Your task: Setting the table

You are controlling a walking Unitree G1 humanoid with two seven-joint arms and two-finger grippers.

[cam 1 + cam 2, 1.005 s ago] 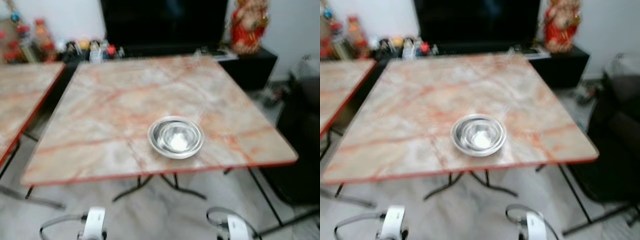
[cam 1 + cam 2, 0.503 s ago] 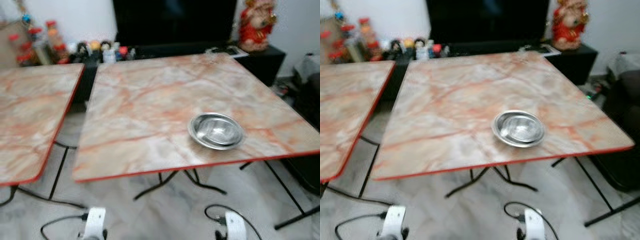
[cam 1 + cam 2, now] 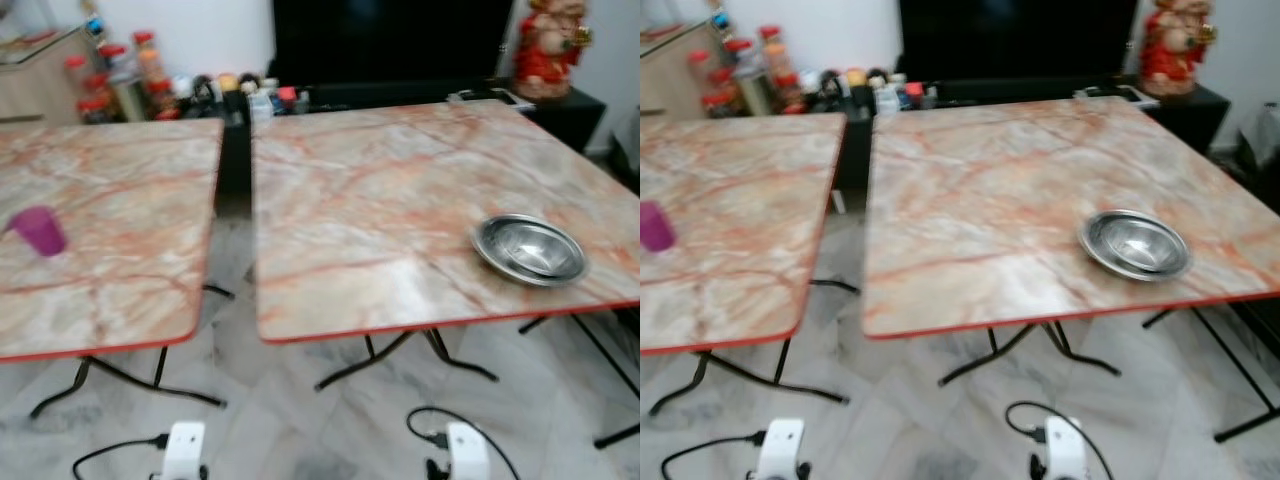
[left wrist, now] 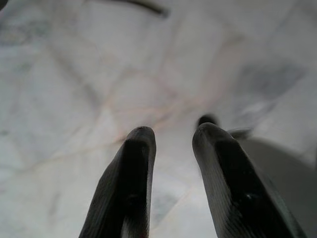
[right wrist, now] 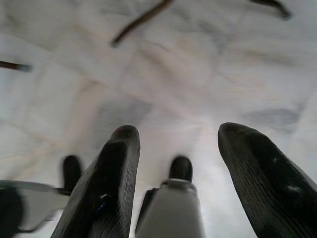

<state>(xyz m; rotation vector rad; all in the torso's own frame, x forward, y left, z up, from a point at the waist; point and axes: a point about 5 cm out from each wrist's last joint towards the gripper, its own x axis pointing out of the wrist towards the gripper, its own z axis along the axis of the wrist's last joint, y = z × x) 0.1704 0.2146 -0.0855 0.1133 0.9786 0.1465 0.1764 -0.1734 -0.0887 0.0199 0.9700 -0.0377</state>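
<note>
The steel bowl (image 3: pixel 529 248) sat near the front edge of the right-hand bench (image 3: pixel 400 200), toward the middle of that edge, and it had a smaller steel bowl nested in it. Those 2 bowls were the only pieces of tableware on that bench, so the setting seemed barely begun: by my reading, everything beyond the bowls was yet to be laid. To the left of the bowls' bench, across a narrow gap, stood a second bench (image 3: pixel 110 210), and on it, near its middle and well apart from the bowls, stood 1 purple cup (image 3: pixel 39 231). The count was therefore 2 benches, 2 bowls and 1 cup. Behind the benches, a low dark cabinet (image 3: pixel 560 105) carried a row of jars and bottles (image 3: pixel 120 80), blurred beyond counting, and 1 red figurine (image 3: pixel 550 45) at its right end. Both arms hung low over the marble floor (image 3: pixel 300 420): the left end effector (image 4: pixel 171 144) had its fingers apart and held nothing, and the right end effector (image 5: pixel 181 144) likewise stood spread and empty.
</note>
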